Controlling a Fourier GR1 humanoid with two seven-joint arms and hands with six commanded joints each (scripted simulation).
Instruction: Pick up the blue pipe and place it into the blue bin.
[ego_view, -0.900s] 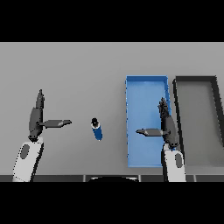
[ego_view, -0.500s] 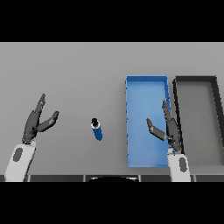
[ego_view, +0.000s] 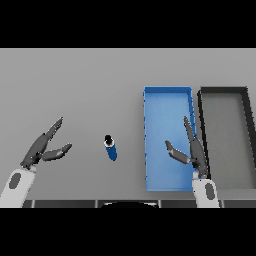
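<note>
The blue pipe (ego_view: 111, 148) is a short blue cylinder with a dark end cap, standing upright on the grey table a little left of centre. To its right sits the blue bin (ego_view: 154, 100), a long open rectangular tray with nothing inside. My left hand (ego_view: 42, 147) is at the lower left, well left of the pipe, fingers straight and thumb spread. My right hand (ego_view: 192, 149) hovers over the bin's right near part, fingers straight and pointing away from me, thumb out to the left. Neither hand touches anything.
A black bin (ego_view: 202, 105) of the same shape stands directly to the right of the blue bin, reaching toward the table's right edge. Bare grey table lies behind the pipe and both hands.
Both arms have drawn back toward the lower edge. The left hand has tilted inward to the right and its thumb has dropped. The pipe and bins have not moved.
</note>
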